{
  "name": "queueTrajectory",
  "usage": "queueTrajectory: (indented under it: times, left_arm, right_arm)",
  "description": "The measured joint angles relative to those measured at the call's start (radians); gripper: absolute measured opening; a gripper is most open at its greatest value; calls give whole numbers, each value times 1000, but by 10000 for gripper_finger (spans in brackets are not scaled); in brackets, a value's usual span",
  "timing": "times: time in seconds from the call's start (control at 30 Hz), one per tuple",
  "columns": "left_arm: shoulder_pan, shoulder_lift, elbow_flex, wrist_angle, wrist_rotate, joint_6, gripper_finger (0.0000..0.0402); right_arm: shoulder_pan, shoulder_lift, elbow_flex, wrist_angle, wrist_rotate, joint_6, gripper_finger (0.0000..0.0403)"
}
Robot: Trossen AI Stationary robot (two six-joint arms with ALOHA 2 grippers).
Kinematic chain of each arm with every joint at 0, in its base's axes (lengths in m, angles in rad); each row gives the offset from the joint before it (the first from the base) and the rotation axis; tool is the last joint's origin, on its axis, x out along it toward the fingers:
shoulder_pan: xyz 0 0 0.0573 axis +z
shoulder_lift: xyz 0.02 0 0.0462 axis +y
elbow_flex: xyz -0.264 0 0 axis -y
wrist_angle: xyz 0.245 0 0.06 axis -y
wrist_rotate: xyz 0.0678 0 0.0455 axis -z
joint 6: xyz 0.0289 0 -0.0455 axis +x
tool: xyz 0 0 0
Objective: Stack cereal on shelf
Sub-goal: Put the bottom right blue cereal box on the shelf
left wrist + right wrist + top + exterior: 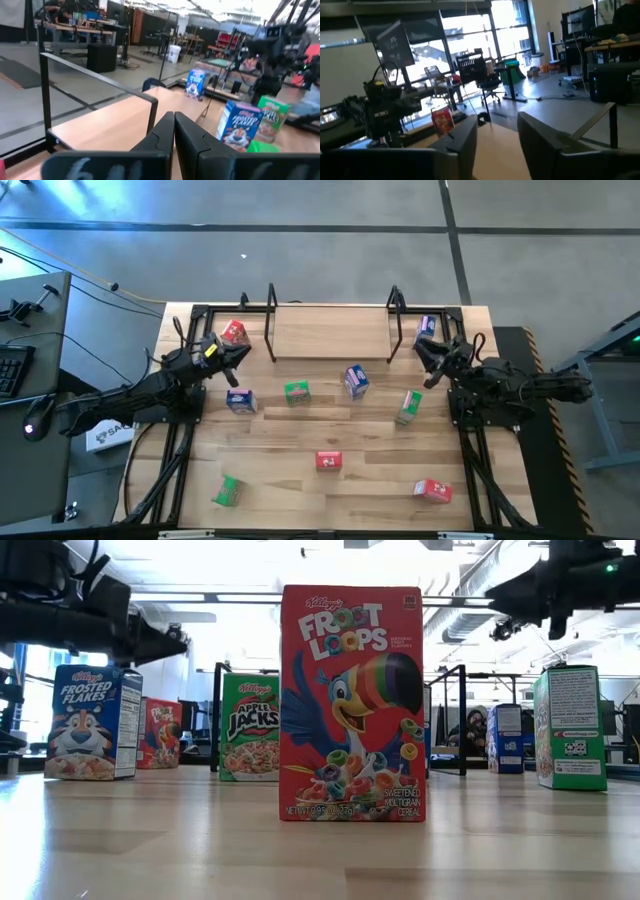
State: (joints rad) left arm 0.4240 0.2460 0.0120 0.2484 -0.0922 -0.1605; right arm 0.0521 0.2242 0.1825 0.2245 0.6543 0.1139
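The high view looks straight down on the whole table [330, 430], arms entering from the frame's left and right edges. The low view sits at table-top level, very near a red cereal box [352, 703] filling the frame's centre, facing the shelf [440, 720] behind. Each wrist view looks forward past its own tool; both share the shelf [100, 120] with the high view.

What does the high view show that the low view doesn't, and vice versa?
High view only: both grippers' places by the shelf, left gripper shut near a red box at the shelf's left end, right gripper open by a blue box at its right end; two front boxes.
Low view only: the printed fronts, Froot Loops box nearest.
Both: the shelf and the scattered upright boxes.
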Motion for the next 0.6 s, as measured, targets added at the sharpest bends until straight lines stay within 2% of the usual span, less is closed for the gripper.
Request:
queueTrajectory:
  times: [0.13,0.23,0.47,0.6]
  left_arm:
    - [0,17,0,4,-1,26,5]
    - [0,19,0,3,-1,39,5]
    - [0,19,0,3,-1,41,5]
    - [0,19,0,3,-1,41,5]
  right_arm:
    - [0,158,79,-31,27,52,200]
    - [0,282,160,-101,50,113,229]
    - [1,568,383,-296,21,293,240]
    - [1,758,508,-380,-41,360,240]
